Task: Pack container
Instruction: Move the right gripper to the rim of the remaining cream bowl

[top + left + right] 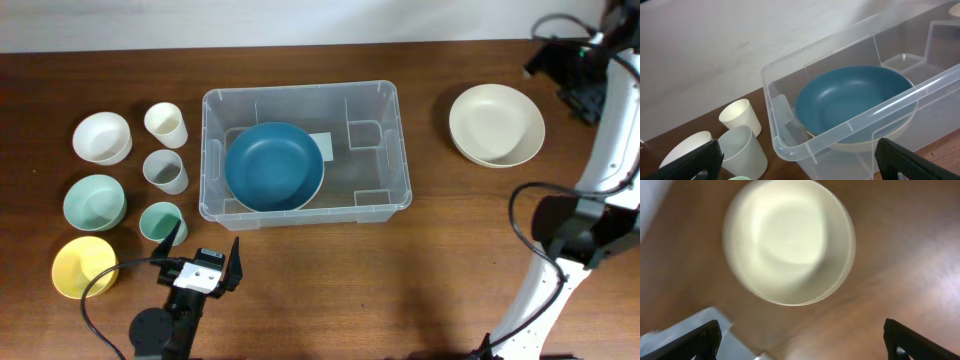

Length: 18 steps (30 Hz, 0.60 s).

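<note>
The container sits at the middle of the desk, with a blue bowl lying in its left half. The left gripper hovers near the container's front left corner, its jaws spread wide and holding nothing. The right gripper hangs at the far right, near a cream bowl that rests on the desk well apart from the container. Its jaws are likewise spread and empty. Cups and small bowls stand to the left of the container.
</note>
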{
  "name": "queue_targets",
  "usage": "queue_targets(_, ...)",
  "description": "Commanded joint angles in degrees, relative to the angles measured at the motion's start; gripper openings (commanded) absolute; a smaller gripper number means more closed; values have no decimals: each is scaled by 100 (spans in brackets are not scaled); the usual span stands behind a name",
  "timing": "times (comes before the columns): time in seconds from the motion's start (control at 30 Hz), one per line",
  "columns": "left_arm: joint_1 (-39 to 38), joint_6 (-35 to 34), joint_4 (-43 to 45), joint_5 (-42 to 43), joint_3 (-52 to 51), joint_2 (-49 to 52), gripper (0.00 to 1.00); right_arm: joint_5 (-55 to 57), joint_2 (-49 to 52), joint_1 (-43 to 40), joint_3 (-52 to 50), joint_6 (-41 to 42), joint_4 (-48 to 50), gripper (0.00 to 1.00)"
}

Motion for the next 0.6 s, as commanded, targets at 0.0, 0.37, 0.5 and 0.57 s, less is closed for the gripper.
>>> queue_targets(0.0,22,52,-2,26,-28,-33,99,66,-22,-291,-1067,555,170,99)
queue_targets(0.37,22,50,-2,26,-28,-33,99,24,-22,-431,-3161,522,1738,99)
queue_targets(0.5,24,50,-2,26,-28,-33,99,22,-22,-382,-3488,525,2238,99)
queue_targets(0.57,24,50,-2,26,-28,-33,99,24,-22,-367,-3624,525,2463,99)
